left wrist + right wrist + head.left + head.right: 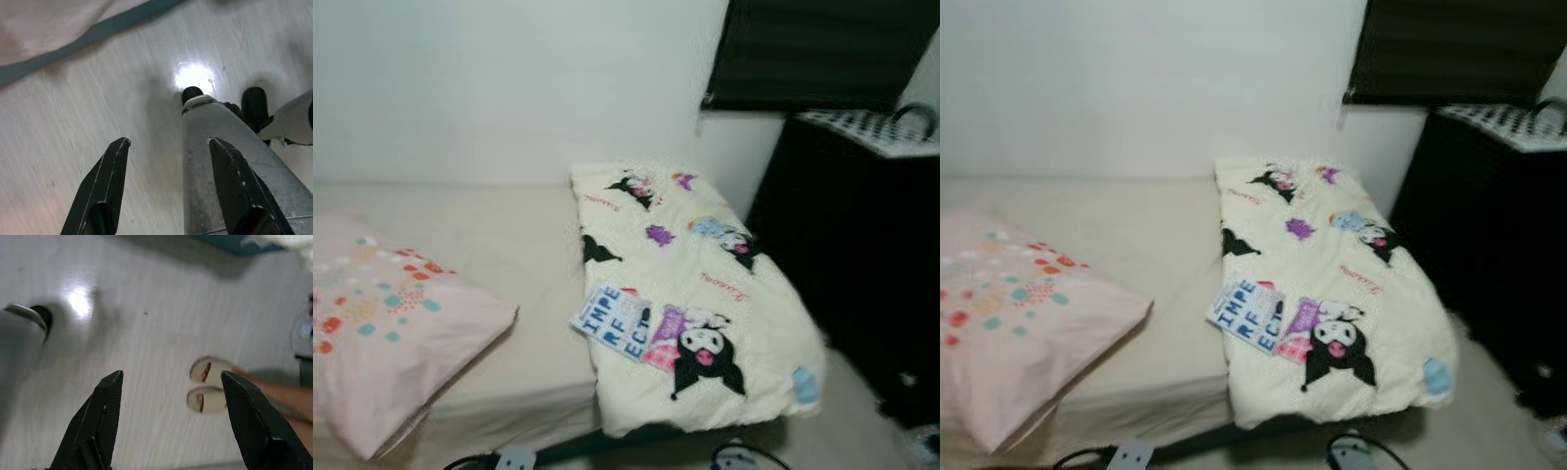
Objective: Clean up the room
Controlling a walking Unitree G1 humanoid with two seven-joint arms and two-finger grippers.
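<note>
A bed (1136, 255) with a beige sheet runs along the white wall (1136, 78). At about eight o'clock lies a pink pillow (1009, 323) with red and teal dots. A folded cream blanket (1351, 294) printed with black cartoon figures covers the bed's end, from centre toward four o'clock. A white card with blue letters (1249, 315) rests on its left edge. A black cabinet (1489, 245) stands at three o'clock, under a dark window blind (1459, 49).
</note>
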